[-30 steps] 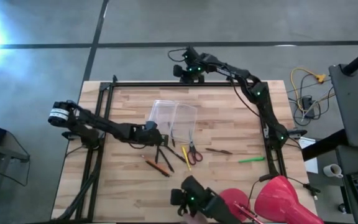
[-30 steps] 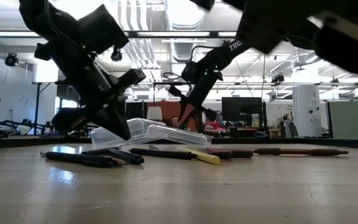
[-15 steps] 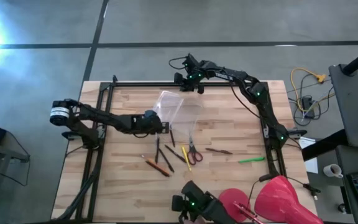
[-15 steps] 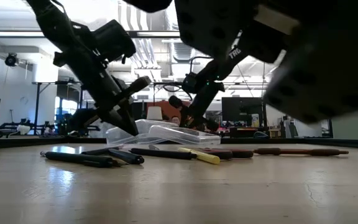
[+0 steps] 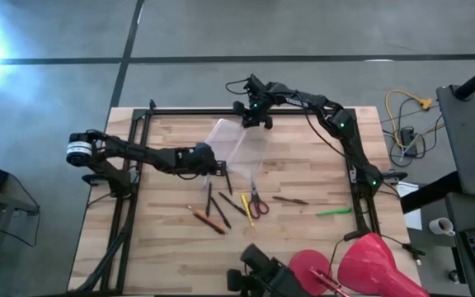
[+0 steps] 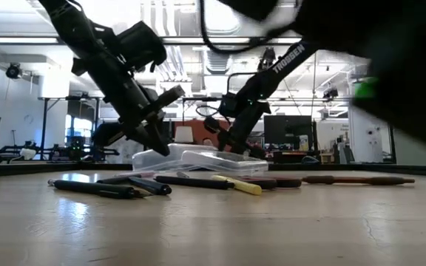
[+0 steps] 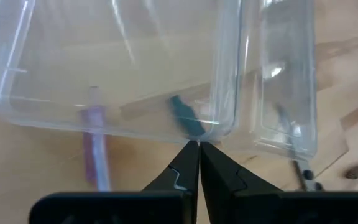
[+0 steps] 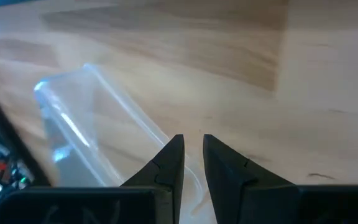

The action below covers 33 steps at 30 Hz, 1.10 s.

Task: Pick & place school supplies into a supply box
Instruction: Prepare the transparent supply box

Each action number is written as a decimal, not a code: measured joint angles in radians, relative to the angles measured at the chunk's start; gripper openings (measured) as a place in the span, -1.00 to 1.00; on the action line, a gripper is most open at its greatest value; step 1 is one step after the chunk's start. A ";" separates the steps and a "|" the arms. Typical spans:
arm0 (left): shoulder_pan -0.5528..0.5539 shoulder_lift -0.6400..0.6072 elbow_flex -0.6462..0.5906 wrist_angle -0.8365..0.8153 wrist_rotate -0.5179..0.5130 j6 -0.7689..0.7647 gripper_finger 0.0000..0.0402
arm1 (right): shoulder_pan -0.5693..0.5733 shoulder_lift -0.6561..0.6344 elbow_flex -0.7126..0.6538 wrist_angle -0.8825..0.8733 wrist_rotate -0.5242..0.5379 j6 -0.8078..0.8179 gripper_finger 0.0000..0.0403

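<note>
The supply box (image 5: 237, 142), clear plastic with its two halves laid open, lies skewed on the wooden table. My left gripper (image 7: 199, 144) is shut at its near-left side. My right gripper (image 8: 191, 142) is at the box's far corner, its fingers closed to a narrow gap. Nearer the front lie red-handled scissors (image 5: 255, 202), a yellow pencil (image 5: 246, 208), an orange pencil (image 5: 209, 220), dark pens (image 5: 209, 198), a brown pencil (image 5: 290, 200) and a green pen (image 5: 334, 212). A lilac thing (image 7: 96, 152) and a teal thing (image 7: 185, 118) show through the clear wall. My left gripper presses its shut fingertips against the box's near wall (image 7: 211, 127), low down where the two halves meet. It comes slanting down from the table's left. The box rests on the table. My right gripper has the box's far rim (image 8: 157, 132) running in between its fingertips, which slant down from the far side. The fingers hide the place of contact.
A red dome-shaped lamp (image 5: 371, 266) stands at the near right corner, with a dark device (image 5: 262, 280) beside it at the near edge. Black frame rails (image 5: 138, 124) run along the table's left, far and right sides. Yellow-tipped cables (image 5: 406, 111) lie off the table at the right.
My shut left gripper has gone toward the far edge against the box. The box has turned about on the table and now lies skewed and flatter. My right gripper has sunk and tipped further down, toward the near edge, at the box's far rim.
</note>
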 joint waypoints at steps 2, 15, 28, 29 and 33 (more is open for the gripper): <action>0.000 0.000 -0.006 -0.005 -0.001 0.000 -1.00 | 0.000 0.000 0.032 0.001 -0.045 -0.002 -0.73; 0.017 0.003 -0.011 -0.019 -0.002 0.037 -1.00 | 0.094 -0.009 0.354 -0.123 -0.188 -0.117 -0.73; 0.024 -0.067 -0.004 -0.299 -0.064 0.070 -1.00 | 0.259 -0.001 0.423 -0.337 -0.205 -0.239 -0.73; 0.024 -0.085 -0.004 -0.316 -0.074 0.080 -1.00 | 0.273 0.000 0.422 -0.348 -0.203 -0.259 -0.73; 0.022 -0.167 -0.005 -0.421 -0.073 0.111 -1.00 | 0.321 0.000 0.399 -0.355 -0.195 -0.299 -0.73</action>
